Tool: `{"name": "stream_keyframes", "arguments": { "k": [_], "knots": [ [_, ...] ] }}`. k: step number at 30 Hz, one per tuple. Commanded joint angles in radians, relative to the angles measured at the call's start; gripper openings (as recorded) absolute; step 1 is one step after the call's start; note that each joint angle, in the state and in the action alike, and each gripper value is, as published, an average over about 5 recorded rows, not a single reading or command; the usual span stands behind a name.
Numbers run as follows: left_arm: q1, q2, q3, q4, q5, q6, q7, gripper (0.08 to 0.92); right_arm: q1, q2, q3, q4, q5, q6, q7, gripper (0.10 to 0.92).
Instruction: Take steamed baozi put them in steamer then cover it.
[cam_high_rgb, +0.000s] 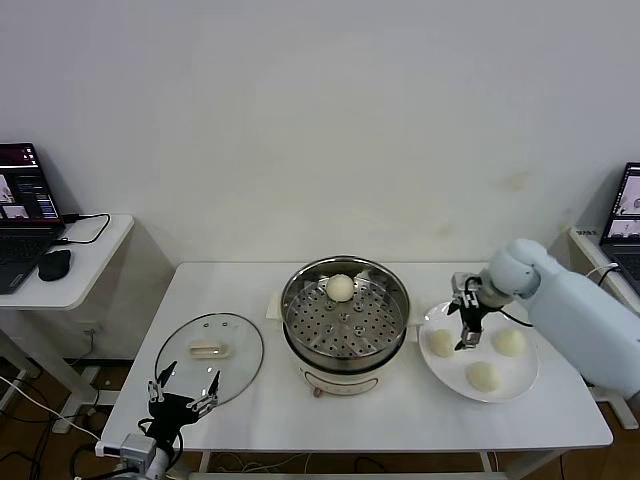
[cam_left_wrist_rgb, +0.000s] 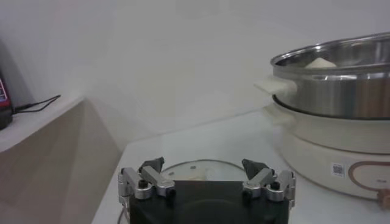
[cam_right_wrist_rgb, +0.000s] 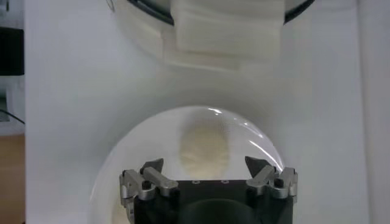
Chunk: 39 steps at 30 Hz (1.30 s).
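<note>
right gripper (cam_high_rgb: 468, 322) hovering wide open, empty, over left round cream-white bun (cam_high_rgb: 440, 342) on flat white plate (cam_high_rgb: 525, 383) | soft, light, crushable: pinching its sides gently | left gripper (cam_high_rgb: 183, 393) idling open near-left

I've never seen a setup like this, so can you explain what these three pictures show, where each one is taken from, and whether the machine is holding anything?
This is a two-armed robot at a white table. The wide picture comes from a camera on its head; the other two come from cameras on its wrists, looking past the fingers.

On the table stands a steel steamer with one baozi already inside. On the robot's right, a white plate carries three more baozi; the right gripper hangs open just above the left one, not gripping it.

On the robot's left lies the glass lid, flat on the table. The left gripper waits open at its near edge. Neither gripper holds anything.
</note>
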Motion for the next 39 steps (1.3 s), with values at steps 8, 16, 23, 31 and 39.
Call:
{"name": "stream_keyframes", "arguments": {
  "k": [8, 16, 23, 31, 39],
  "knots": [
    [0.000, -0.002, 0.002, 0.018, 0.004, 0.000, 0.000, 0.823, -0.039, 0.096, 0.034, -0.157, -0.107, 0.030, 0.014, 0.823],
    [-0.005, -0.004, 0.003, 0.025, 0.006, 0.000, 0.001, 0.823, -0.039, 0.113, 0.038, -0.185, -0.114, 0.035, 0.021, 0.823],
    [-0.005, -0.013, 0.010, 0.026, 0.011, 0.000, 0.000, 0.823, -0.026, 0.129, 0.035, -0.205, -0.113, 0.043, 0.024, 0.823],
    [-0.002, -0.014, 0.010, 0.027, 0.011, -0.001, 0.000, 0.823, -0.021, 0.148, 0.030, -0.225, -0.113, 0.060, 0.014, 0.823],
    [0.000, -0.015, 0.009, 0.028, 0.012, -0.002, 0.000, 0.823, -0.011, 0.150, 0.031, -0.244, -0.105, 0.066, 0.012, 0.818]
  ]
}}
